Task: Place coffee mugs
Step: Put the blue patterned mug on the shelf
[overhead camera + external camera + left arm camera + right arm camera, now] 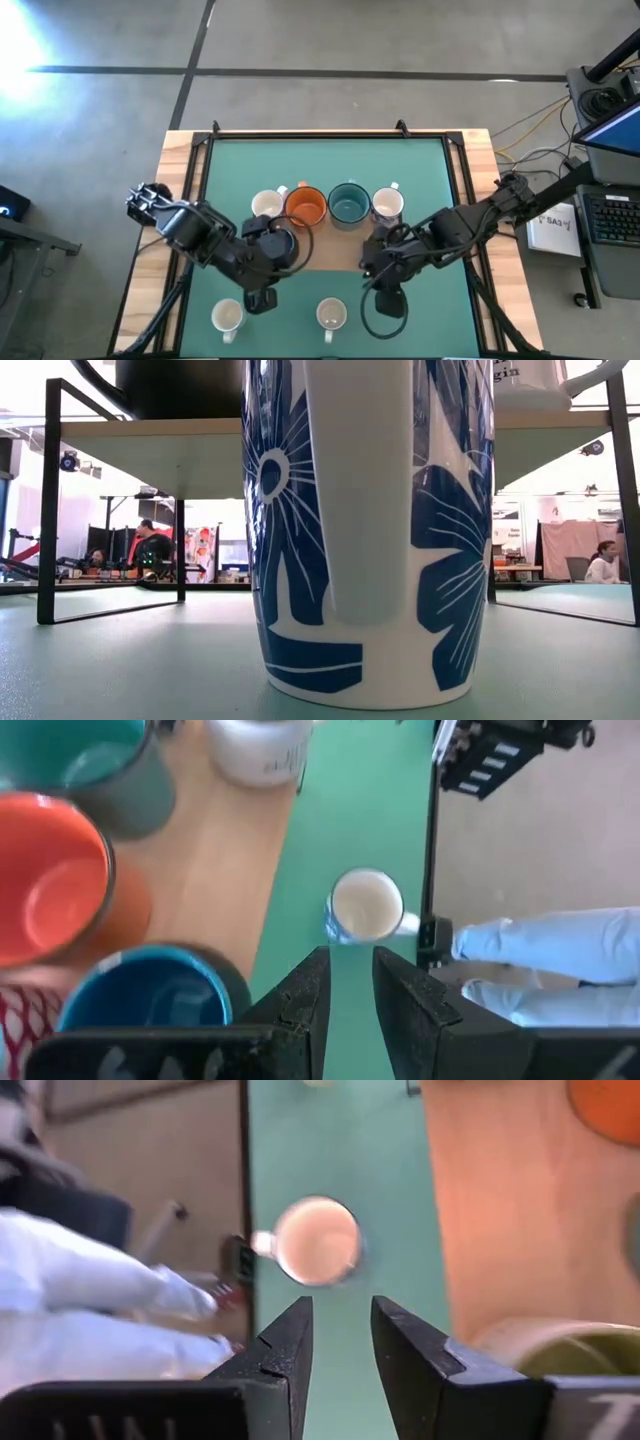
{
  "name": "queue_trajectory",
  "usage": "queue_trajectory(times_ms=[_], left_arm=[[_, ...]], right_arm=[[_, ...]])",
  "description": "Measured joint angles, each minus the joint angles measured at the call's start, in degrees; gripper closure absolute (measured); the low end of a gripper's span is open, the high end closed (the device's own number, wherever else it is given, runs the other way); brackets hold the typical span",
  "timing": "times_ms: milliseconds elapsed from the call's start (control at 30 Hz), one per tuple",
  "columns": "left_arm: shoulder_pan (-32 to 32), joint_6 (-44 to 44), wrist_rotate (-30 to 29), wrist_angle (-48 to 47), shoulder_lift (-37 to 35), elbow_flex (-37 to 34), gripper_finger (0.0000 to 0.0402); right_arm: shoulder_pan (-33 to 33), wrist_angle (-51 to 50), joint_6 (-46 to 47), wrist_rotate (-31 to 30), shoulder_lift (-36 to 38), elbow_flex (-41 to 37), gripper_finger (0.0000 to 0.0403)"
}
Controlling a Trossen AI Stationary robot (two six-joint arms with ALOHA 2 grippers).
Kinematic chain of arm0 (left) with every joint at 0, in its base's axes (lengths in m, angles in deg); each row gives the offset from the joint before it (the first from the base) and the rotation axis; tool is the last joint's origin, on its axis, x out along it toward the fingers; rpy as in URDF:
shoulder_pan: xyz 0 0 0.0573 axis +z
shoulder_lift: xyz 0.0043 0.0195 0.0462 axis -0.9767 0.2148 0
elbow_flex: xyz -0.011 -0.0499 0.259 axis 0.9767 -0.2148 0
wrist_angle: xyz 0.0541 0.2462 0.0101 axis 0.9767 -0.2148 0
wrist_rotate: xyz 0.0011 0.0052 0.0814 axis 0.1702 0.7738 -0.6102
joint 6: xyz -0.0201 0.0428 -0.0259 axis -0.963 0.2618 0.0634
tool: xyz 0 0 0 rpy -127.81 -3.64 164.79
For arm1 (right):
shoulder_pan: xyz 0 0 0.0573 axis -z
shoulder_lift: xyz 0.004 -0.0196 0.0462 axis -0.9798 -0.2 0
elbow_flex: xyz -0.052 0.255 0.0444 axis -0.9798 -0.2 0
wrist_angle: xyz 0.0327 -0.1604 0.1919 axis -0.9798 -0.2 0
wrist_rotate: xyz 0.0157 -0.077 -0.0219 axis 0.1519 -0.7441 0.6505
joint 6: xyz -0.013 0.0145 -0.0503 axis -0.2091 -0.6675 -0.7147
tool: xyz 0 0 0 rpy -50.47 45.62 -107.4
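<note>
A raised wooden shelf (330, 252) over the green mat carries a row of coffee mugs: cream (267, 205), orange (305, 207), teal (348, 203) and white with dark print (387, 205). A navy mug (150, 995) and an olive-green-inside mug (560, 1348) stand on its near part, mostly hidden under the arms. Two white mugs (228, 318) (331, 316) stand on the mat near the front; the blue-flowered one (370, 530) fills the low view. My left gripper (350, 1005) and right gripper (340, 1345) hover open above the shelf's near edge, holding nothing.
A black metal frame (432, 850) rims the mat, and the shelf's thin black legs (48, 510) stand on it. Beyond the table's near edge a person's legs in light-blue trousers show. Cables loop under the right arm (385, 310).
</note>
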Motion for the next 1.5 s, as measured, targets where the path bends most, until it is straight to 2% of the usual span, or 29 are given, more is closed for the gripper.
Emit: queue_trajectory(times_ms=[400,567,867,1100,1500], left_arm=[[-4.13,-4.26,-0.36,-0.15,0.17,-0.35,0.0341],[-4.79,-4.35,-1.86,0.32,0.17,-0.35,0.0341],[-4.74,-3.33,-5.35,5.3,0.17,-0.35,0.0341],[-4.74,-8.26,-9.49,5.81,0.19,-0.35,0.0341],[-4.74,-13.81,-10.95,5.81,0.22,-0.35,0.0341]], right_arm=[[-4.08,3.58,27.29,-0.42,-2.88,-3.35,0.0302],[-5.81,3.41,32.18,0.13,-5.62,-4.13,0.0288],[-5.97,3.41,29.78,1.34,-6.64,-4.15,0.0267],[-6.1,3.5,26.83,0.95,-7.79,-4.15,0.0269],[-5.18,6.01,25.19,-2.64,-16.26,-4.2,0.027]])
